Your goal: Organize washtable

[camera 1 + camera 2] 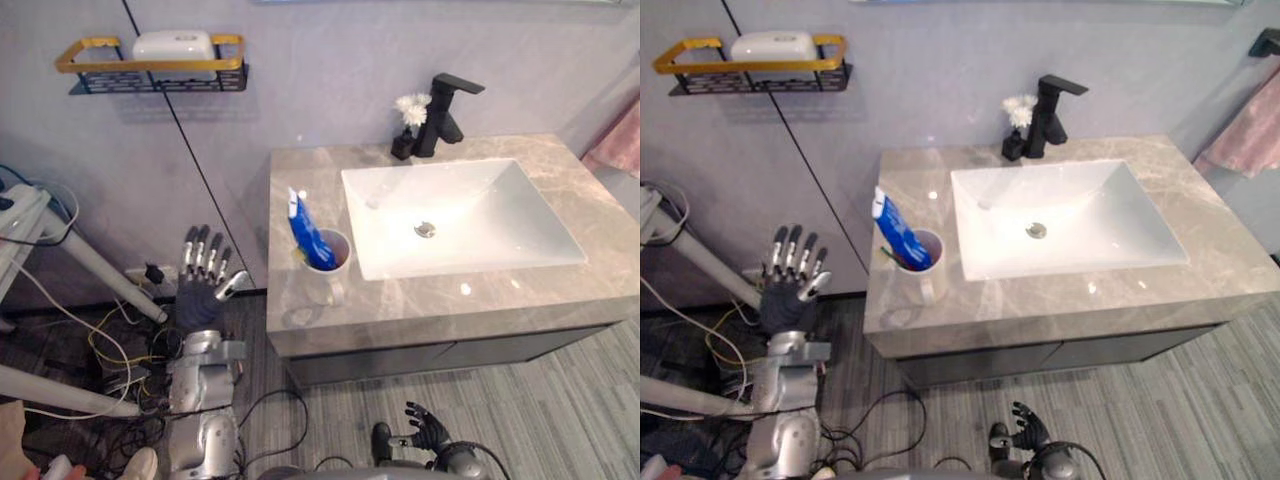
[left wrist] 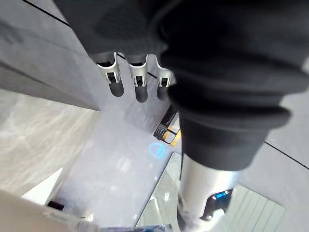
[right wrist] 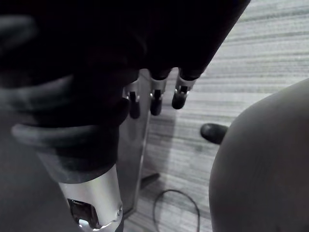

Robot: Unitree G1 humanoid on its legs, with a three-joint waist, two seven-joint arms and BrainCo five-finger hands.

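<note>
A white cup (image 1: 327,270) stands near the front left corner of the grey marble washtable (image 1: 500,295). A blue toothpaste tube (image 1: 306,230) leans in it, beside something green. My left hand (image 1: 200,285) is raised to the left of the washtable, above counter height, with its fingers (image 2: 139,83) straight; it is open and holds nothing. My right hand (image 1: 428,430) hangs low in front of the cabinet, well above the floor, its fingers (image 3: 155,99) relaxed and empty.
A white basin (image 1: 470,190) is sunk into the counter, with a black faucet (image 1: 446,108) and a small black vase of white flowers (image 1: 408,125) behind it. A gold-rimmed wall shelf (image 1: 150,68) holds a white box (image 1: 174,45). A pink towel (image 1: 618,145) hangs at the right.
</note>
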